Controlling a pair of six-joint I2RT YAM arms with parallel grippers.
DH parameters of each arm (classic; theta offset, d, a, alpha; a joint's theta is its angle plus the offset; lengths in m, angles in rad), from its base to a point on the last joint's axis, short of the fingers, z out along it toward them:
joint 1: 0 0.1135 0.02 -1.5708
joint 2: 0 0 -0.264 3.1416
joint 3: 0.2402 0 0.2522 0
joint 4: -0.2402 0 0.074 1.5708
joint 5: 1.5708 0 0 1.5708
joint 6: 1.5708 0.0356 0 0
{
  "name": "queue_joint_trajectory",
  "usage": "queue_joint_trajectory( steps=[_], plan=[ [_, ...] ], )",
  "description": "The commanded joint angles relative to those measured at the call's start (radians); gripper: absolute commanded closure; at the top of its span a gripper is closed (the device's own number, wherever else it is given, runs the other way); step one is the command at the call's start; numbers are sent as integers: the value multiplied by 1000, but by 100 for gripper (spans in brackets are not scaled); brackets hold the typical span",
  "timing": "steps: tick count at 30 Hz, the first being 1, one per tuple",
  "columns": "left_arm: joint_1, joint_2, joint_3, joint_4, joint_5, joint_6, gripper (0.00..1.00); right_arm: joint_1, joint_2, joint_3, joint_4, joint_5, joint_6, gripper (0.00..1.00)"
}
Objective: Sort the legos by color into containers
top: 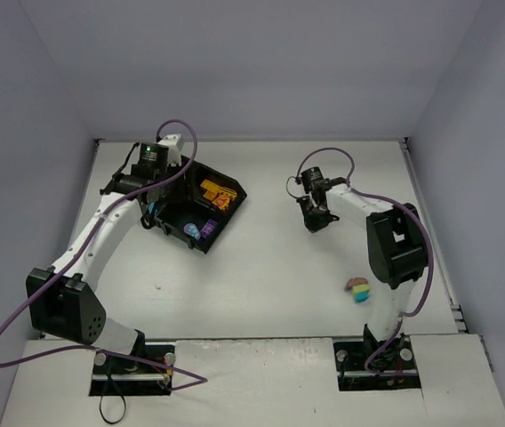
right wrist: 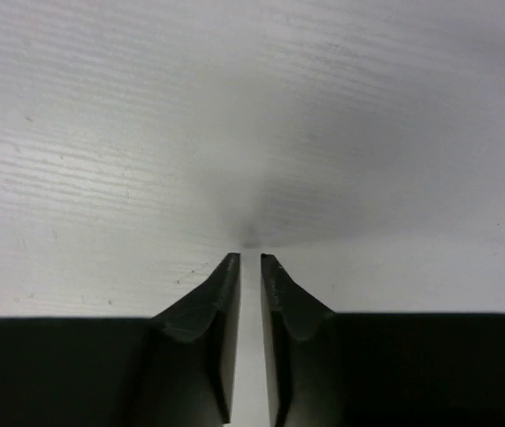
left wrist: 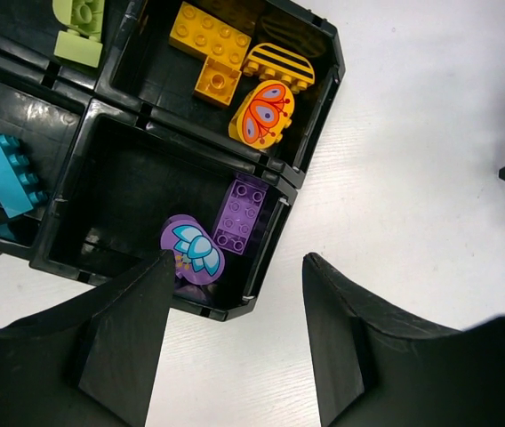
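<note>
L claw (left wrist: 235, 276) hangs released, nothing in it, over purple bin of tray (left wrist: 181, 132). Purple legos (left wrist: 242, 213) lie inside, orange legos (left wrist: 210, 49) in next bin, teal brick (left wrist: 5, 169) and green brick (left wrist: 79, 27) in the other two. R claw (right wrist: 250, 262) is clenched on nothing, tips low over bare counter (right wrist: 101, 133), well apart from tray. Loose legos (top: 357, 289), mixed colours in a clump, sit nr R arm base. Judged: between picks, sort nearly done. Next: R claw must open, get to clump, take one brick only.

White wood-grain table (top: 270, 267), plain pale grey walls (top: 261, 62)
</note>
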Motion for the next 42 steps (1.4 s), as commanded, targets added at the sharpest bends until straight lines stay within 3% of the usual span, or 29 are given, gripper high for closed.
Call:
queue_joint_trajectory(
  steps=[1,3,4,7,8,11,16,19,25,34,36,42],
  plan=[
    [-10,-57,9,33,20,-2,47,-1,-43,62,-8,48,49,87],
    [-12,-58,7,35,26,-5,47,-2,-64,59,-8,76,58,76],
    [-12,-60,7,35,29,-6,47,-4,-91,48,-8,112,77,55],
    [-15,-66,6,39,38,-11,47,-33,-156,15,-5,134,129,21],
    [-18,-66,6,43,41,-14,47,-47,-176,-20,4,123,168,18],
    [-30,-70,4,61,87,-3,47,-103,-248,-100,49,91,239,15],
    [-82,-72,-5,96,161,32,47,-238,-364,-176,113,5,356,17],
    [-150,-80,-20,134,173,72,47,-284,-415,-176,115,5,399,16],
    [-332,-57,-46,274,202,97,47,-413,-510,-174,107,-153,466,7],
    [-632,152,-19,553,198,74,46,-579,-616,-193,87,-301,485,4],
    [-746,293,1,740,193,95,46,-629,-655,-188,73,-341,469,0],
    [-842,443,68,841,195,103,46,-630,-699,-205,66,-322,469,0]
  ],
)
